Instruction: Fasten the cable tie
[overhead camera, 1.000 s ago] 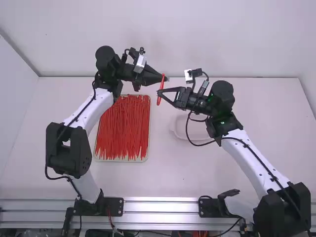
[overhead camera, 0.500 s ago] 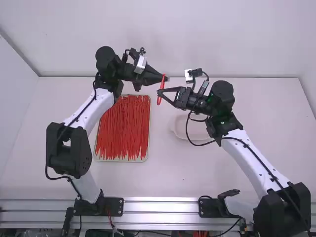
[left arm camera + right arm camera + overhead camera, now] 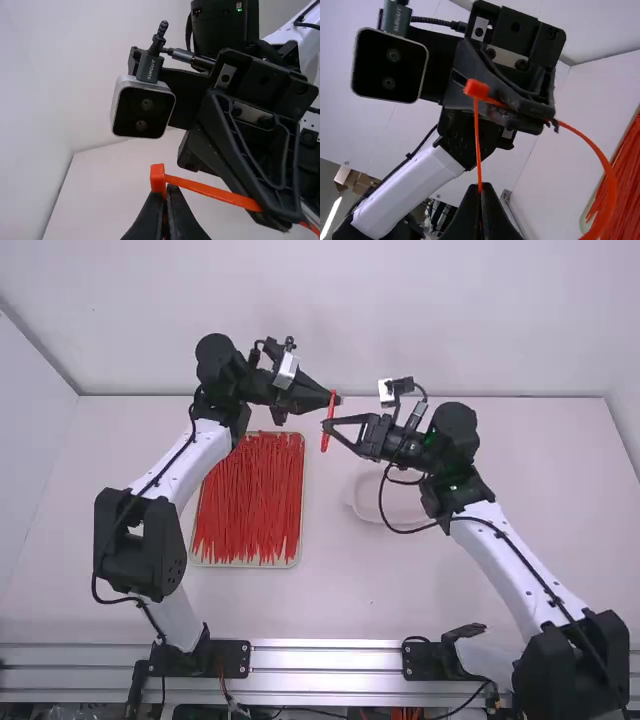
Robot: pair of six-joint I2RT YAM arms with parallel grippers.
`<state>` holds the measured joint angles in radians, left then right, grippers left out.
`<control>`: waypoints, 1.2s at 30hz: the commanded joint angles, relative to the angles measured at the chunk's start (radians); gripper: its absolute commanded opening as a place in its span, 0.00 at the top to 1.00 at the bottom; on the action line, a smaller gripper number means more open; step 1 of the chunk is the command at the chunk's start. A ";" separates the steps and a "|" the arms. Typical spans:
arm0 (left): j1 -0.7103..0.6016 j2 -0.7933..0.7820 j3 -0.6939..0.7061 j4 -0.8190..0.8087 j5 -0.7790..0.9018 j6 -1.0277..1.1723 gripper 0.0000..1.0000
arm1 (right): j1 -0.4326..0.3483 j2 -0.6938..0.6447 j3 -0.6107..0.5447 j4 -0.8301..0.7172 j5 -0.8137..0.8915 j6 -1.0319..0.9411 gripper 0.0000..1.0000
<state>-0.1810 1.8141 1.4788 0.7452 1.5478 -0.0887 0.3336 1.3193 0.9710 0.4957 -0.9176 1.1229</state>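
Note:
A single red cable tie [image 3: 325, 432] hangs in the air between both grippers, above the far middle of the table. My left gripper [image 3: 333, 399] is shut on the tie just under its square head [image 3: 157, 176]; the strap [image 3: 210, 191] runs off towards the other arm. My right gripper [image 3: 327, 424] is shut on the strap [image 3: 477, 145] a short way below the head [image 3: 476, 89]. The two gripper tips nearly touch. The tie's loose tail [image 3: 598, 150] curves away in a wide arc.
A wooden tray [image 3: 297, 562] piled with a great many red cable ties [image 3: 250, 495] lies on the table's left half, below the left arm. A pale shallow dish [image 3: 363, 504] sits under the right arm. The back wall stands close behind the grippers.
Both grippers, with the tie between them, have drifted very slightly to the right. Their hold on it is the same.

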 commanded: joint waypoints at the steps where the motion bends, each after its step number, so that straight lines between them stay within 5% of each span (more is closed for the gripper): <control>1: -0.008 -0.001 -0.003 0.000 0.019 0.011 0.98 | -0.021 0.001 -0.008 0.022 -0.007 0.042 1.00; 36: -0.016 -0.001 -0.007 0.184 0.018 0.034 0.99 | -0.034 0.001 -0.008 0.155 0.079 0.183 1.00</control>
<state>-0.1886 1.8141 1.4788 0.9154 1.5452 -0.0616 0.3130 1.3193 0.9699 0.6407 -0.8906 1.2926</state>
